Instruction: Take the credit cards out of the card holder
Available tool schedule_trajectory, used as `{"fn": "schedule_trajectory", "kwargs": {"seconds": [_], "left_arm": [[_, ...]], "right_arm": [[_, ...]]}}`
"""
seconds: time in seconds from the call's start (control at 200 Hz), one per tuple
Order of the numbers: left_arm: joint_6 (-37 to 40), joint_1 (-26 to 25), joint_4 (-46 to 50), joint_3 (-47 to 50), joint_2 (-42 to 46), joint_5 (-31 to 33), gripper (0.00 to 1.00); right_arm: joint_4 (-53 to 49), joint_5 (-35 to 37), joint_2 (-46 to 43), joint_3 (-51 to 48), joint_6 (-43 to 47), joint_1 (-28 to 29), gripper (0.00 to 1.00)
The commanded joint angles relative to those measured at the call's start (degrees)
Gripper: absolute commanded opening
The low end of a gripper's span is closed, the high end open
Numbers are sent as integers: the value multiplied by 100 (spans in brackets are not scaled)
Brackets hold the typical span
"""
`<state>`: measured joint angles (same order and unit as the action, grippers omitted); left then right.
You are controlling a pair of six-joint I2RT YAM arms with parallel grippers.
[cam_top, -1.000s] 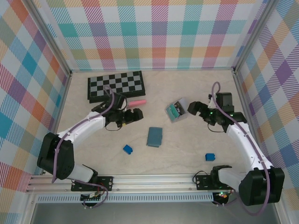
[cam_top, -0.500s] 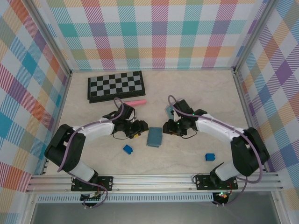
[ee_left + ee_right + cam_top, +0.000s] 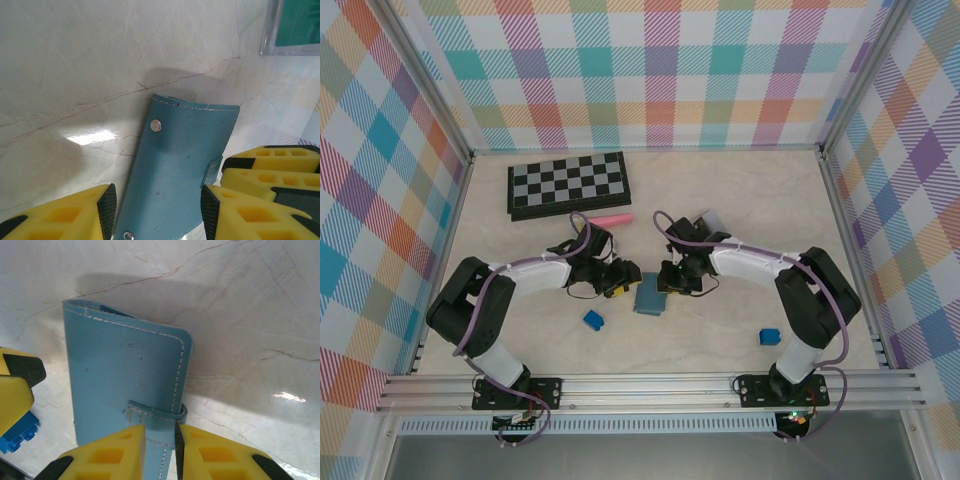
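The slate-blue card holder (image 3: 650,297) lies folded flat on the table's middle, its strap wrapped round one edge. No credit cards show; the closed cover hides them. My left gripper (image 3: 625,278) comes in from the left. In the left wrist view its gripper (image 3: 157,205) straddles the card holder (image 3: 175,165), black pads (image 3: 107,205) still apart. My right gripper (image 3: 668,283) meets it from the right. In the right wrist view its gripper (image 3: 160,437) is pinched on the card holder (image 3: 120,375) at the strap (image 3: 152,412).
A folded chessboard (image 3: 568,183) lies at the back left with a pink stick (image 3: 613,219) in front of it. A clear box with teal contents (image 3: 295,25) sits just behind the right arm. Small blue blocks (image 3: 592,319) (image 3: 769,336) lie nearer the front.
Both arms swung in from the sides to the card holder. Each gripper was wide open a second ago; the right has since closed onto it, while the left is still part open. The card holder has not moved.
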<state>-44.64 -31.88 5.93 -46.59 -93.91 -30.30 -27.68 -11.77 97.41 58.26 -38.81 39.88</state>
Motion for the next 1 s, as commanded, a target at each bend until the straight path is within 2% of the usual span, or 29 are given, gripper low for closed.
{"fn": "schedule_trajectory", "kwargs": {"seconds": [0.0, 0.375, 0.745, 0.895, 0.995], "left_arm": [[-87, -73, -297, 138, -134, -324, 50], [-248, -73, -913, 335, -407, -761, 50], [-377, -73, -1138, 399, -370, -803, 46], [-422, -73, -954, 397, -317, -556, 37], [-439, -73, -850, 405, -153, -334, 26]], "right_arm": [[-67, 23, 147, 140, -71, 29, 24], [-24, -124, 435, 151, -145, 27, 22], [42, -250, 574, 151, -153, 29, 22], [185, -428, 518, 115, -236, 29, 23], [177, -436, 373, 163, -276, 29, 26]]}}
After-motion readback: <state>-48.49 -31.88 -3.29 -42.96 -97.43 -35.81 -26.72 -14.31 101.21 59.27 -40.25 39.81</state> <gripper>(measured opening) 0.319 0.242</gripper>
